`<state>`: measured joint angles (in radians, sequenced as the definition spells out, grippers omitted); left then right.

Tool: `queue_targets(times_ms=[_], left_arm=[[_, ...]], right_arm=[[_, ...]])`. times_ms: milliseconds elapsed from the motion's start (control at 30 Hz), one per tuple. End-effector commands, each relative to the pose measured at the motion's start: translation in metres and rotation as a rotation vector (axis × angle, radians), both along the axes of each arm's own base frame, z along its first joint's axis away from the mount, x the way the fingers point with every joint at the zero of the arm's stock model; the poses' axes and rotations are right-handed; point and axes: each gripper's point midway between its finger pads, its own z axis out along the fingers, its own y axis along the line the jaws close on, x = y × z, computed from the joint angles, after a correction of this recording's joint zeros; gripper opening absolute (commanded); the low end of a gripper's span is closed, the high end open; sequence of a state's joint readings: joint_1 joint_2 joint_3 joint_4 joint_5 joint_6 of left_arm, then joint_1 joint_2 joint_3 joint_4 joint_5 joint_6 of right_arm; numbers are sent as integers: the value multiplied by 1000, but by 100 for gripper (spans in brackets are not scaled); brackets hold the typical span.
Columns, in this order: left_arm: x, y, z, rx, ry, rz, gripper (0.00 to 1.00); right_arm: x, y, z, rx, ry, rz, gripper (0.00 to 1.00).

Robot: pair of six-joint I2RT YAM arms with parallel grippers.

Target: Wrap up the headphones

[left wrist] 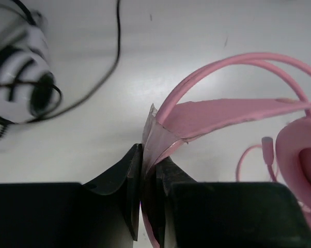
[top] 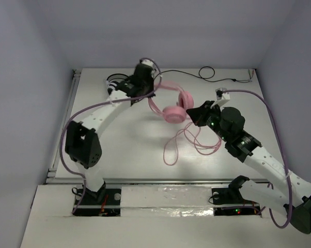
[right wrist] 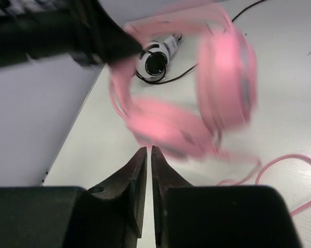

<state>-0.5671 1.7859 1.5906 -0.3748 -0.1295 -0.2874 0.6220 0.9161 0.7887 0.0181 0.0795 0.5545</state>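
Note:
The pink headphones (top: 172, 112) hang above the table's far middle, their thin pink cable (top: 189, 140) looping down onto the table. My left gripper (top: 146, 85) is shut on the soft pink headband (left wrist: 222, 116), pinched between the fingertips (left wrist: 135, 165). One earcup shows at the right edge of the left wrist view (left wrist: 302, 155). My right gripper (top: 199, 114) is just right of the earcups. In the right wrist view it (right wrist: 149, 152) is shut and empty, just below the blurred headphones (right wrist: 217, 82).
Smaller black-and-white headphones (top: 113, 82) lie at the far left, partly behind my left arm; they also show in the left wrist view (left wrist: 21, 77) and the right wrist view (right wrist: 155, 59). A black cable (top: 208, 73) runs along the back wall. A rail edges the table's left side (top: 62, 134).

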Motion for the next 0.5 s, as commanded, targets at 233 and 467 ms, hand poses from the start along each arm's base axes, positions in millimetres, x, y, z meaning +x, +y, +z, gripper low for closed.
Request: queue_targets(times_ms=[233, 467], left_arm=[[-5, 76, 185, -283, -202, -10, 0], [-24, 84, 245, -391, -282, -81, 0]], right_arm=[[-6, 20, 43, 88, -246, 164, 76], [13, 30, 12, 16, -198, 189, 85]])
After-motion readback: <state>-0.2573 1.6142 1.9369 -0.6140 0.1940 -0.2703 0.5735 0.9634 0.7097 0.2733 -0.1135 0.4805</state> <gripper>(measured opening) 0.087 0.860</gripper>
